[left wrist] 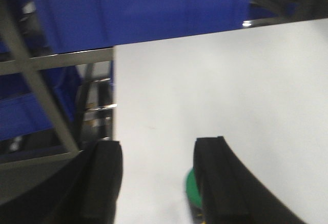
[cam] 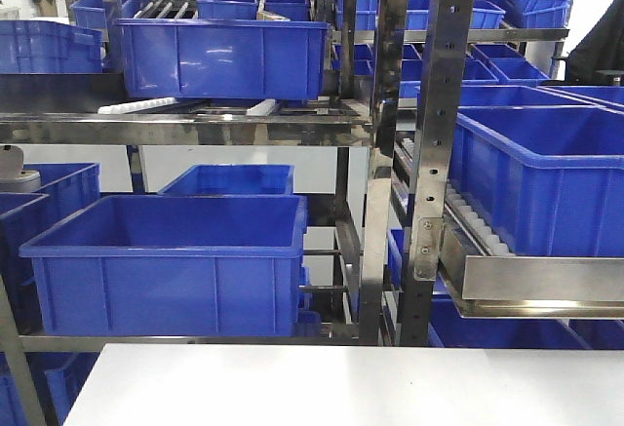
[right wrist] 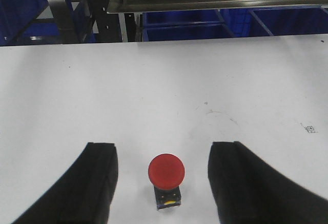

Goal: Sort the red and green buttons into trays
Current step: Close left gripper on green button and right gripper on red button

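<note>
Okay, the right gripper (right wrist: pixel 164 148) hangs over the white table (right wrist: pixel 154 80) with its fingers (right wrist: pixel 97 183) spread wide, gripping nothing. The red button (right wrist: pixel 166 170) stands upright on the table between them, cap up on a dark body, touching neither finger. On the left gripper (left wrist: pixel 159 149) the fingers are spread too, and the view is blurred. A green button (left wrist: pixel 191 187) sits on the table at the inner edge of the finger on the picture's right, partly hidden by it; contact cannot be told. In the front view a metal rack (cam: pixel 382 153) behind the table carries blue crates. The near crate (cam: pixel 166 285) at lower left shows only smooth blue inner walls. The upper-shelf crate (cam: pixel 219 56) and the right-hand crate (cam: pixel 546 187) hide their contents behind their walls.
</note>
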Controlling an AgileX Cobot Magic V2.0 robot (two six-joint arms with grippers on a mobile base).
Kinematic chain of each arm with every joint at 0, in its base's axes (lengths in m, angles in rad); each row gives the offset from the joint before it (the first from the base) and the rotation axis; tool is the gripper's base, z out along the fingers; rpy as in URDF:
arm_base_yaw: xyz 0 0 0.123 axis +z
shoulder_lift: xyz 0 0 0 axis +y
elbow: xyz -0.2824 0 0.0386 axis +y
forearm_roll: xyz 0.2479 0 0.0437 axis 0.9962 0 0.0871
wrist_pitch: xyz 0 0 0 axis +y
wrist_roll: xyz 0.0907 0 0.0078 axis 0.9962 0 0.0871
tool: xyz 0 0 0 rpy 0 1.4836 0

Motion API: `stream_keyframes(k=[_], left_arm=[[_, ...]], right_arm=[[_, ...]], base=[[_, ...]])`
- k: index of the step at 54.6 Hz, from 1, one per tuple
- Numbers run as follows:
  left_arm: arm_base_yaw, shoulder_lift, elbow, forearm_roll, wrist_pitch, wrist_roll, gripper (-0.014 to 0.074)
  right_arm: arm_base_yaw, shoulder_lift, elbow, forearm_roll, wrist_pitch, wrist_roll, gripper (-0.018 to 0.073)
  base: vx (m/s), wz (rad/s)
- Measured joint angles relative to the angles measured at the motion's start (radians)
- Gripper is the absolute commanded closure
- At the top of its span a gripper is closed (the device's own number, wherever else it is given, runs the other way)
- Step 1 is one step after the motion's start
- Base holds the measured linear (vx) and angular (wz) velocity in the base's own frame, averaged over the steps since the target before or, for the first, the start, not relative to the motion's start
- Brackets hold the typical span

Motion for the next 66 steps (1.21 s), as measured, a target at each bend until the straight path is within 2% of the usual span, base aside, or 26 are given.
stream_keyframes(k=[7, 11, 16, 32, 47, 54, 66], left_arm=[[-0.073, 0.084, -0.002, -0.001, -0.021, -0.011, 0.0037], [-0.088, 0.139, -0.003, -0.01, -0.021, -0.024, 0.0023], [-0.09, 0.2, -0.005, -0.012, -0.033, -0.031, 0.0019], [-0.091, 0.379, -0.007, -0.014, -0.18, -0.035, 0.002], [-0.091, 0.532, -0.008, -0.019, -0.278, 0.047, 0.002], [-0.091, 0.597, -0.008, -0.08, -0.345, 0.069, 0.002], [-0.091, 0.706, -0.013, -0.266, -0.454, 0.187, 0.002]], right_arm=[[0.0, 0.0, 0.0, 0.0, 0.0, 0.0, 0.0092], [0.0, 0.0, 0.0, 0.0, 0.0, 0.0, 0.0092], [0.0, 0.0, 0.0, 0.0, 0.0, 0.0, 0.0092], [0.0, 0.0, 0.0, 0.0, 0.0, 0.0, 0.0092], [0.0, 0.0, 0.0, 0.0, 0.0, 0.0, 0.0092], [0.0, 0.0, 0.0, 0.0, 0.0, 0.0, 0.0092], [0.0, 0.0, 0.0, 0.0, 0.0, 0.0, 0.0092]], base=[[0.0, 0.0], [0.0, 0.0], [0.0, 0.0], [0.0, 0.0], [0.0, 0.0], [0.0, 0.0], [0.0, 0.0]])
